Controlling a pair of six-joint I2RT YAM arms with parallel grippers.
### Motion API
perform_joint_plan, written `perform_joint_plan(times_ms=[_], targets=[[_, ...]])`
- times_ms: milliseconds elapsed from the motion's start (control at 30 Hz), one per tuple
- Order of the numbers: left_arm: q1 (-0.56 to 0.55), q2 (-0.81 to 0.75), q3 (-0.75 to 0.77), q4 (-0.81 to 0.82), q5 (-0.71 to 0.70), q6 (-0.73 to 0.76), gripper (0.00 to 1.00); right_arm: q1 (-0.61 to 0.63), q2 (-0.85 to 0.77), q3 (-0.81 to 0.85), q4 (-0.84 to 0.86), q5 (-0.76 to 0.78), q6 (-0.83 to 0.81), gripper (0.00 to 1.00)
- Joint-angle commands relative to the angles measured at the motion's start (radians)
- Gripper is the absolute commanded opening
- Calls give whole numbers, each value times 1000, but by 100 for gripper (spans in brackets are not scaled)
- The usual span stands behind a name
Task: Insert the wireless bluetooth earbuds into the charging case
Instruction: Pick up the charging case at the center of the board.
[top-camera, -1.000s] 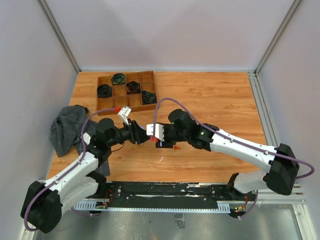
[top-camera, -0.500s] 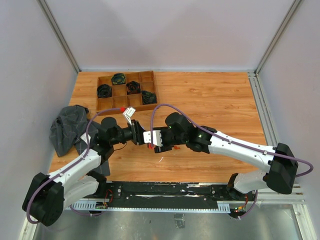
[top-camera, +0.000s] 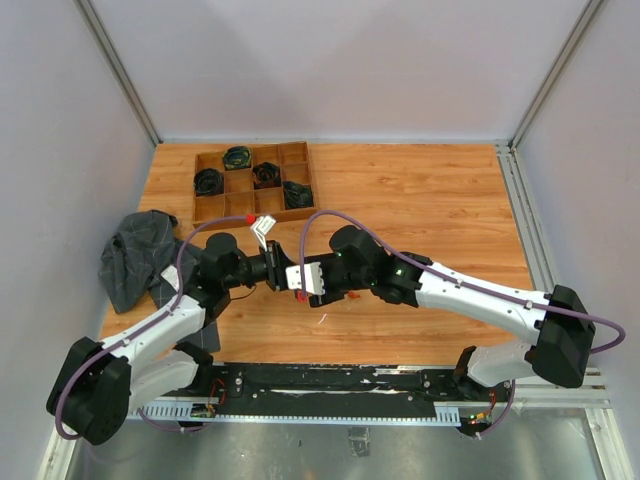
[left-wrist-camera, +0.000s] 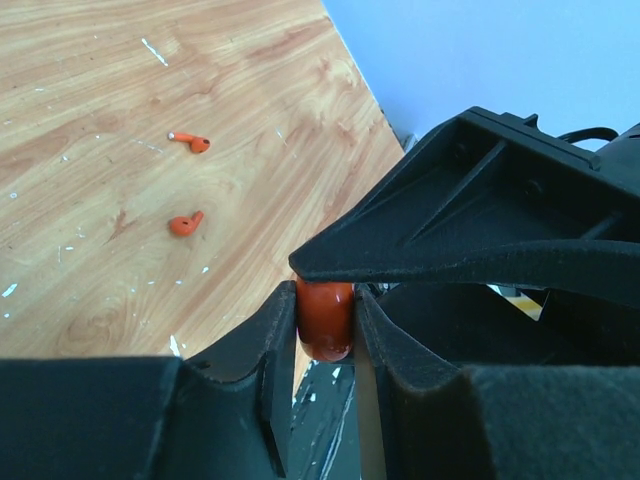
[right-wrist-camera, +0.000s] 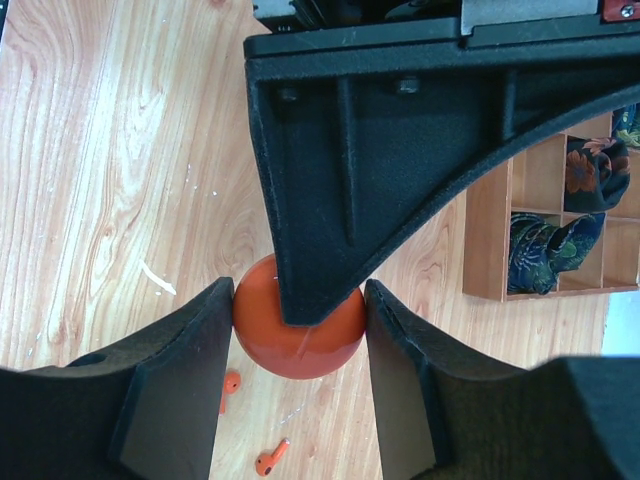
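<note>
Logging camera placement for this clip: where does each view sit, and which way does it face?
Top external: above and behind the bases, looking down on the table; the left arm and right arm show.
Left wrist: on the left gripper, looking along its own fingers at the orange charging case.
Right wrist: on the right gripper, looking down between its own fingers at the case.
Both wrist views share the case and two orange earbuds.

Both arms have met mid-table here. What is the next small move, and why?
Probably the right gripper should let go of the orange charging case while the left gripper holds it steady. Both grippers pinch the case, it looks closed, and the orange earbuds lie loose on the table.
</note>
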Motion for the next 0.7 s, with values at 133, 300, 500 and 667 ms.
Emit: perform_joint_plan(times_ms=[133, 300, 500, 667], targets=[[-15, -41, 9, 0, 29, 67, 7, 12, -45, 17, 42, 23, -32, 69], [-15, -120, -15, 10, -45, 141, 2, -22, -126, -4, 20, -6, 63, 82], [-15, -237, -75, 141, -135, 203, 0, -174, -210, -55, 84, -310, 304, 82], [-15, -310, -125, 293, -159, 247, 0, -289, -232, -120, 248, -484, 527, 79]])
